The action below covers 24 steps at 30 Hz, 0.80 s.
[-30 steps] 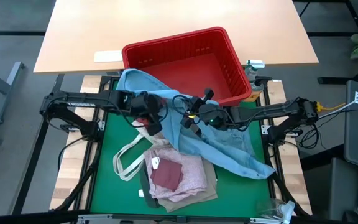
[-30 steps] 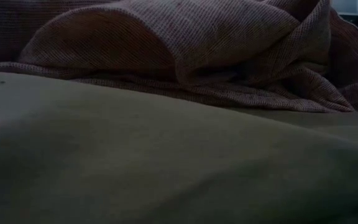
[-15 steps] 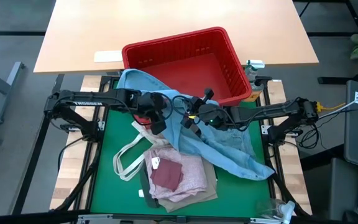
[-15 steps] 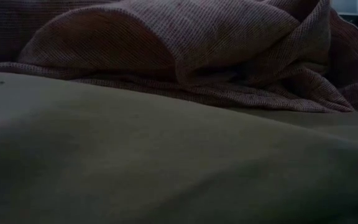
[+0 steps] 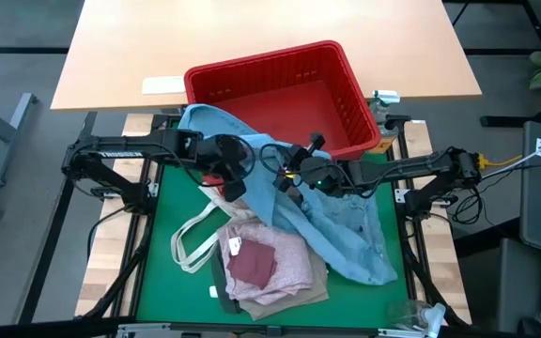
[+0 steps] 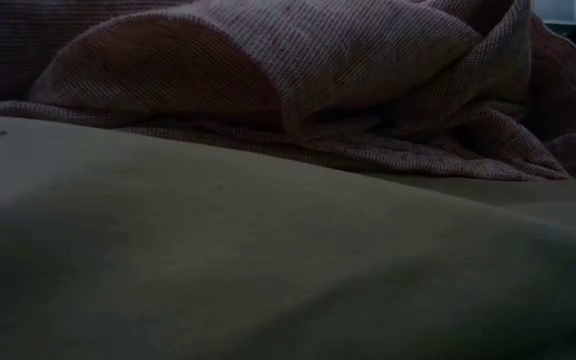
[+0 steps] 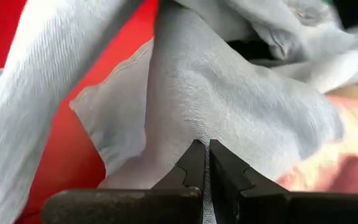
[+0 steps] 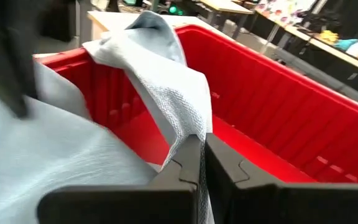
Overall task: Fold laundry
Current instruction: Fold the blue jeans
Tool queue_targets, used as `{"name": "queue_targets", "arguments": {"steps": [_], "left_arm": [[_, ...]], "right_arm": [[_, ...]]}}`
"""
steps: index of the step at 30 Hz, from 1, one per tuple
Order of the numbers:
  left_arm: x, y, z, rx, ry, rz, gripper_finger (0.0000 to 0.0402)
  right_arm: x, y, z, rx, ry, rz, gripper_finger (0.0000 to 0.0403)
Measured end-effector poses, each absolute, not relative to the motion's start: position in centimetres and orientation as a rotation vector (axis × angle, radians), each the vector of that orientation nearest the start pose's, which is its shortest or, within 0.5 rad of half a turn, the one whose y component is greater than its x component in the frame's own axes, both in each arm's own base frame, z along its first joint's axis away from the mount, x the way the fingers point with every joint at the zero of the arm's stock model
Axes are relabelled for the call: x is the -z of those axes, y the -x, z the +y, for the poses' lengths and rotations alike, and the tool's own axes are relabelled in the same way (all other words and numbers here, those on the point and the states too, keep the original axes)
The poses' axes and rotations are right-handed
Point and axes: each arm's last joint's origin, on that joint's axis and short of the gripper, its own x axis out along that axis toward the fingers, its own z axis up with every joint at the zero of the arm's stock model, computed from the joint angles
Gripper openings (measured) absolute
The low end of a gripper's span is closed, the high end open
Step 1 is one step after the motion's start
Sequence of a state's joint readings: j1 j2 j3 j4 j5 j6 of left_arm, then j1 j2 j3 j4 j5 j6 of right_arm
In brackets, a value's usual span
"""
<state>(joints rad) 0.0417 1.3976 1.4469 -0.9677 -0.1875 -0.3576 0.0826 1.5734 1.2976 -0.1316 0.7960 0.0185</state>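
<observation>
Jeans (image 5: 341,225) unfolded, draped from red basket (image 5: 280,89) rim to mat. Left gripper (image 7: 202,163) & right gripper (image 8: 199,157) both clamped on denim pinched betw. fingers. Pink top (image 5: 270,263) on beige trousers (image 5: 317,277), roughly stacked; folding barely begun.

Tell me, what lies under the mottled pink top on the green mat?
Under the mottled pink top a beige garment shows at the edges, and the white tote bag reaches under one corner. A dark garment also shows at the pile's left edge.

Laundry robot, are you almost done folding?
Not nearly. A mottled pink top already lies flat on a pile. Left pincer and right pincer both pinch the light blue jeans, which trail unfolded from the red basket rim.
</observation>
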Motion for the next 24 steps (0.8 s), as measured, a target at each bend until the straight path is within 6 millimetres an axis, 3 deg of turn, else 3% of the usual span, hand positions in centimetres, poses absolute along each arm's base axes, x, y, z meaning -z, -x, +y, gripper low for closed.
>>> {"name": "queue_targets", "arguments": {"steps": [8, 16, 24], "left_arm": [[-38.1, -25.5, -2.7, -0.199, 0.299, 0.951, 0.0004], [-37.1, -24.4, -8.5, -0.02, 0.287, 1.036, 0.0008], [-36.7, -22.6, -12.2, 0.026, 0.26, 1.066, 0.0008]], "right_arm": [[-32.4, -35.3, 0.7, 0.757, 0.168, 0.365, 0.0012], [-32.4, -35.3, 0.7, 0.756, 0.169, 0.365, 0.0012], [-32.4, -35.3, 0.7, 0.755, 0.17, 0.366, 0.0012]]}}
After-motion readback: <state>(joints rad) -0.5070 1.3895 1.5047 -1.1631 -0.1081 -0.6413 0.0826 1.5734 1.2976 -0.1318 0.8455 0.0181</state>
